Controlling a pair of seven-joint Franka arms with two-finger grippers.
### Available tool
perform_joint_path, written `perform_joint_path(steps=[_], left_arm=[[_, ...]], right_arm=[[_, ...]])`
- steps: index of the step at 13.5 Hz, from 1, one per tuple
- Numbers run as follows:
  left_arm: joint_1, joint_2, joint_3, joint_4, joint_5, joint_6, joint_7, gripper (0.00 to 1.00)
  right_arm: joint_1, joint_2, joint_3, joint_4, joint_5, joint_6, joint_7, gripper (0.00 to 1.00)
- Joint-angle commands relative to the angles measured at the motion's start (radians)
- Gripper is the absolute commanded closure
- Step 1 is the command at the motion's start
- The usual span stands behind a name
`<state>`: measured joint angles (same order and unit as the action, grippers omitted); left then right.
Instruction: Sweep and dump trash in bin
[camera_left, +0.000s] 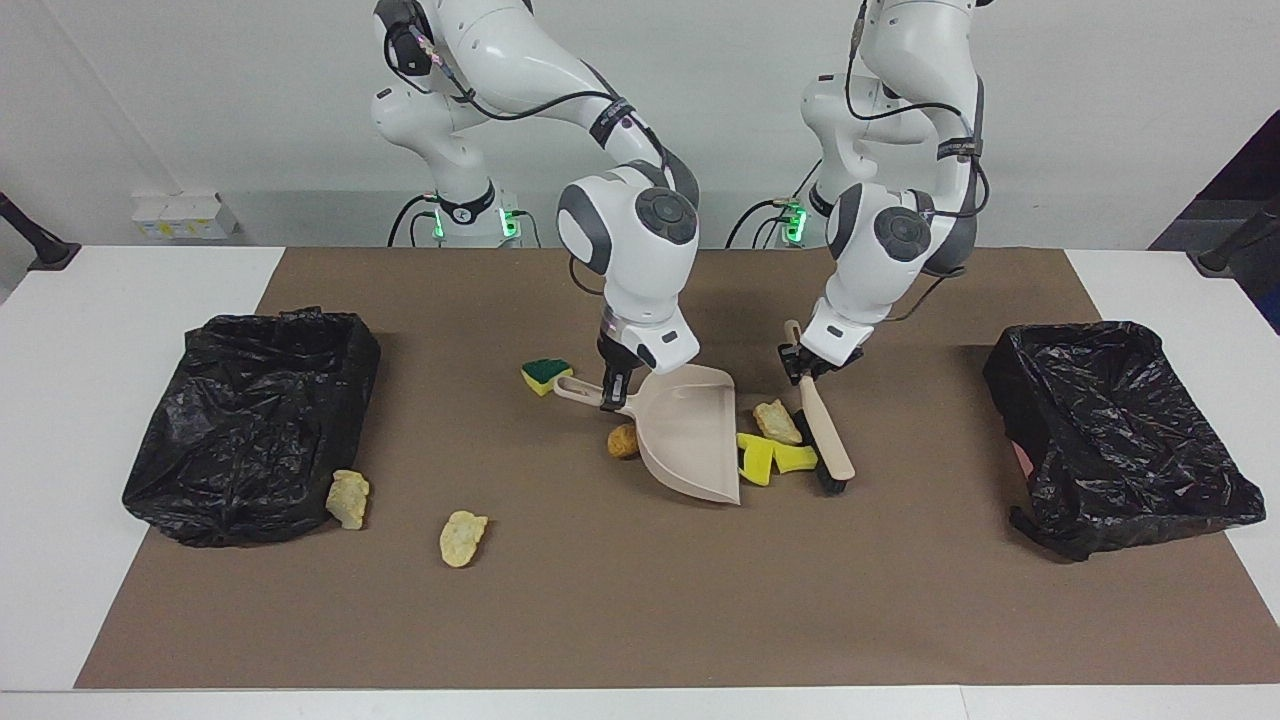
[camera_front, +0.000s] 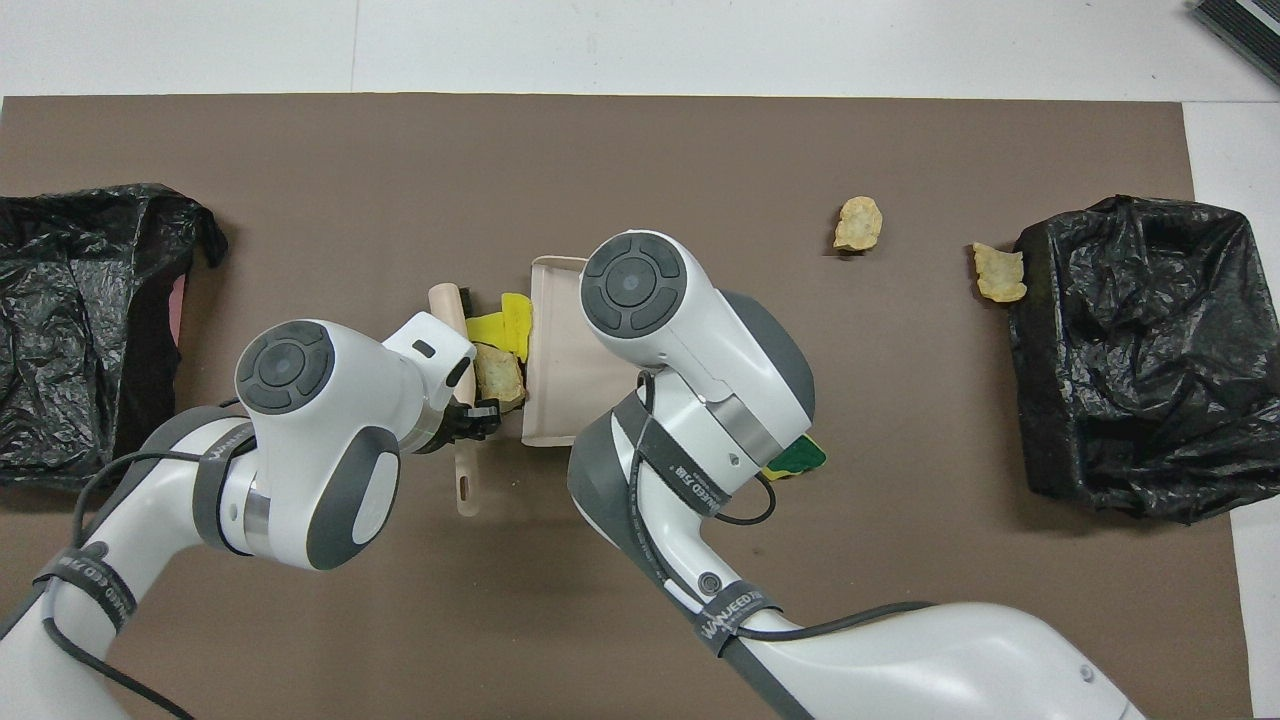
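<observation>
My right gripper (camera_left: 612, 392) is shut on the handle of the beige dustpan (camera_left: 690, 435), whose lip rests on the mat; the pan also shows in the overhead view (camera_front: 555, 350). My left gripper (camera_left: 805, 365) is shut on the handle of the beige brush (camera_left: 828, 440), bristles down. Between brush and pan lip lie two yellow sponge pieces (camera_left: 757, 458) and a tan chunk (camera_left: 775, 420), pressed together (camera_front: 497, 325). An orange-brown chunk (camera_left: 623, 440) lies beside the pan's other side. A yellow-and-green sponge wedge (camera_left: 546, 375) lies by the pan's handle.
Two tan chunks (camera_left: 348, 497) (camera_left: 462, 537) lie near the black-bag bin (camera_left: 255, 420) at the right arm's end. A second black-bag bin (camera_left: 1120, 430) stands at the left arm's end. A brown mat (camera_left: 640, 620) covers the table.
</observation>
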<state>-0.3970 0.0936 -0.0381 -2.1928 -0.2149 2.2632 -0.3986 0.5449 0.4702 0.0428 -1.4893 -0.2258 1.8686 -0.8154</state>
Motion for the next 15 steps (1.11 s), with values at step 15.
perform_joint_path(steps=[15], left_arm=[[-0.043,-0.049,0.004,0.122,-0.179,-0.200,0.223,1.00]], right_arm=[[0.007,0.010,-0.004,0.035,-0.020,-0.120,0.010,1.00]])
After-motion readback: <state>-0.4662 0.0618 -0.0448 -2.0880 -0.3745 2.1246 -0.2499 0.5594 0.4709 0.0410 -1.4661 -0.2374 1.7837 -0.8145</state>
